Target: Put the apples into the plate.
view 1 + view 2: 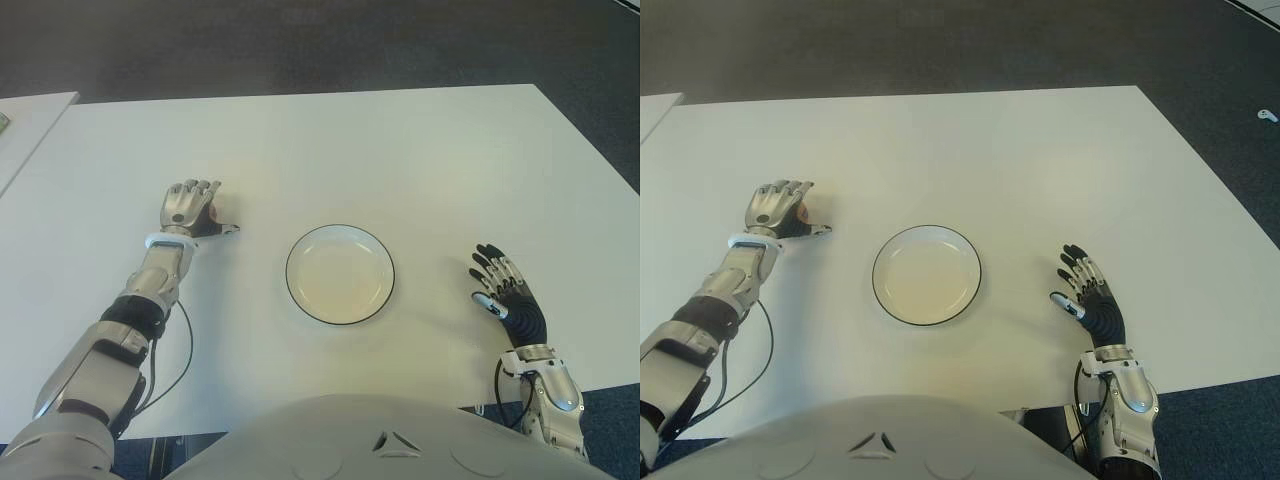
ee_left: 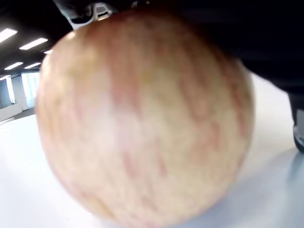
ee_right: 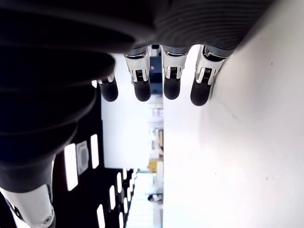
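So far nothing has reached the plate (image 1: 340, 274); it sits bare at the centre of the left eye view, on the white table (image 1: 400, 150), and as far as the pictures show the whole job of filling it is left to do. Only one apple (image 2: 142, 123) can be found; it is at the left of the frame, under the left hand (image 1: 188, 210), with just a sliver of its reddish skin showing past the curled fingers (image 1: 195, 190) in the eye views. The left wrist view is almost filled by that apple, pale yellow with red streaks, pressed close under the palm; so the left hand appears closed around it, though I cannot tell whether the fruit is lifted or sitting on the table. The task speaks of apples, but no second one is visible anywhere on the table.

The right hand (image 1: 508, 292) shows at the lower right of the frame, to the right of the plate and well apart from it; its fingers are spread and straight and it holds nothing.

As for which way the apple points: it is nearly round, with no clear long axis; neither stem nor base is visible in any view, so its orientation cannot be told. The plate lies to the right of the apple, near but not touching.
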Tool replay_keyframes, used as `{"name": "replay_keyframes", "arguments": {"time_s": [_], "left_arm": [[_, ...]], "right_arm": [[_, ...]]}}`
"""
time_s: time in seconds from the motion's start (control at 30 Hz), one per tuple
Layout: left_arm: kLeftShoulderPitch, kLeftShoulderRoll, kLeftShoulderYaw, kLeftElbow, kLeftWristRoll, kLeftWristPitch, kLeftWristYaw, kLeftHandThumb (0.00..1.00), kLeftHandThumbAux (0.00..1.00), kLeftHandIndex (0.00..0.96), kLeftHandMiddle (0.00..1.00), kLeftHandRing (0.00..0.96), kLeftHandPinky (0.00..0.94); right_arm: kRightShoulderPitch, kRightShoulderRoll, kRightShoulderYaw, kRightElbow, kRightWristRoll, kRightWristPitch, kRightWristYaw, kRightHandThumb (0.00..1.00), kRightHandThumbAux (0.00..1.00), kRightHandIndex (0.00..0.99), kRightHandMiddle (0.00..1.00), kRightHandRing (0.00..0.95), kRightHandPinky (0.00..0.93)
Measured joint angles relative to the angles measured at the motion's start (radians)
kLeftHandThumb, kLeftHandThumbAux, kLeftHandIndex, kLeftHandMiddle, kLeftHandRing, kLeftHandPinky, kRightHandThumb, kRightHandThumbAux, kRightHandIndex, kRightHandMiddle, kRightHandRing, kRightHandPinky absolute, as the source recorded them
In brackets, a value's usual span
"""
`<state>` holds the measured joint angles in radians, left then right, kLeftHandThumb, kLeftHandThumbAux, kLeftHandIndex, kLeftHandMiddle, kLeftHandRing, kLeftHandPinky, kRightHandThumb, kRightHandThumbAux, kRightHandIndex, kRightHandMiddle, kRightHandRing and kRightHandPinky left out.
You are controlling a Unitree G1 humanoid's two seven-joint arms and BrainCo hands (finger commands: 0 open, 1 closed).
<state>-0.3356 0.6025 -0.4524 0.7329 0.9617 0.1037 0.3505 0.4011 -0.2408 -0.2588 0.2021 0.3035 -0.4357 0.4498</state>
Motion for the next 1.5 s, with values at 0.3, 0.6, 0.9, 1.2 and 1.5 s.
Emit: {"name": "replay_keyframes", "arguments": {"time_s": [0.3, 0.6, 0.9, 1.2, 1.5], "left_arm": [[0.025, 0.026, -0.014, -0.077, 0.000, 0.046, -0.058, 0.818, 0.671, 0.410, 0.466, 0.492, 0.467], [0.032, 0.081, -0.008, -0.079, -0.040, -0.006, -0.108, 0.849, 0.665, 0.409, 0.519, 0.649, 0.592], [0.029, 0.094, 0.015, -0.020, -0.090, -0.036, -0.084, 0.852, 0.663, 0.411, 0.529, 0.689, 0.620], [0.033, 0.088, 0.022, -0.008, -0.110, -0.035, -0.055, 0.852, 0.664, 0.410, 0.527, 0.723, 0.712], [0.045, 0.072, 0.047, -0.009, -0.134, -0.034, -0.017, 0.853, 0.666, 0.404, 0.530, 0.775, 0.770]], "right_arm": [[-0.051, -0.023, -0.020, 0.088, 0.022, -0.056, 0.072, 0.054, 0.760, 0.000, 0.000, 0.000, 0.000], [-0.096, -0.046, -0.044, 0.151, 0.067, -0.068, 0.136, 0.022, 0.803, 0.000, 0.000, 0.000, 0.000], [-0.106, -0.052, -0.053, 0.162, 0.094, -0.052, 0.161, 0.000, 0.848, 0.001, 0.000, 0.000, 0.000], [-0.131, -0.053, -0.069, 0.182, 0.117, -0.034, 0.177, 0.000, 0.861, 0.009, 0.000, 0.000, 0.007], [-0.146, -0.052, -0.078, 0.188, 0.119, -0.025, 0.172, 0.000, 0.862, 0.022, 0.000, 0.000, 0.014]]}}
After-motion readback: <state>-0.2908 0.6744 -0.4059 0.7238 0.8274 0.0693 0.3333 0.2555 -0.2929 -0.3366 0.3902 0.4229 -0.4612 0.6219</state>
